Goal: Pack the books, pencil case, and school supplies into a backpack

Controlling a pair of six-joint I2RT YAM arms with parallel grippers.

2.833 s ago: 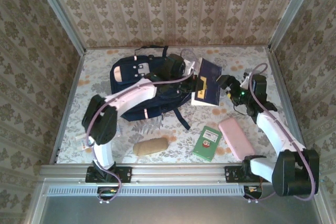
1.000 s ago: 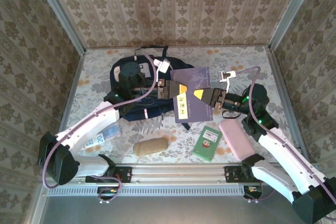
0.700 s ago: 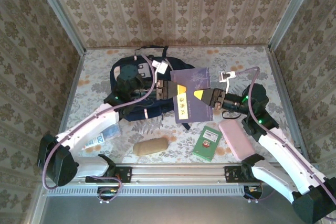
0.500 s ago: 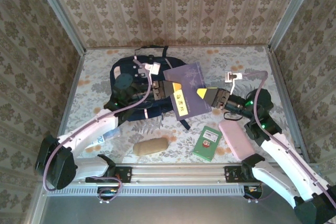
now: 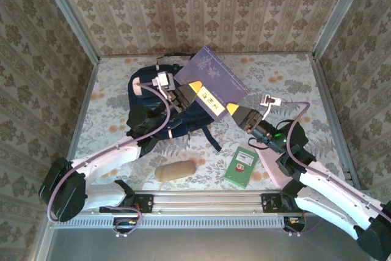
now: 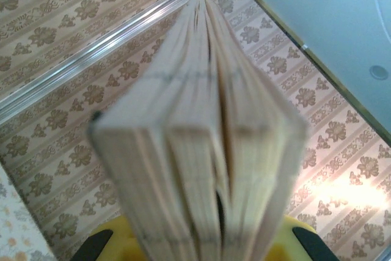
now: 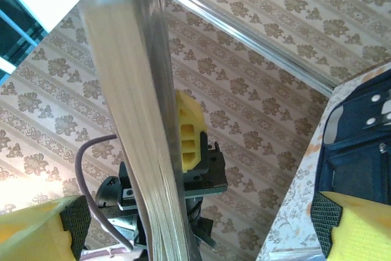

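1. The backpack is the biggest thing on the desk. It lies toward the far left, and we cannot tell whether its mouth is open.
2. The navy book hangs in the air above the backpack's right side. It is tilted, with its top corner toward the back wall.
3. The left tool is clamped on the book's lower edge. In the left wrist view its yellow fingers press on both covers, and the pages fan away from them.
4. The right tool sits at the book's lower right corner. In the right wrist view its fingers stand wide with the book between them, pinching nothing.
5. The pink pencil case lies partly under the right arm. The tan pouch lies near the front rail, and the small green book lies on the desk between them.
6. We judge the packing to be at an early stage. One book is lifted but not yet in, and the pencil case, pouch and green book are still waiting on the desk.
7. Half a second ago the book lay lower and flatter between the two tools. Now it has risen and tipped up, and the right tool has drawn in toward the middle.
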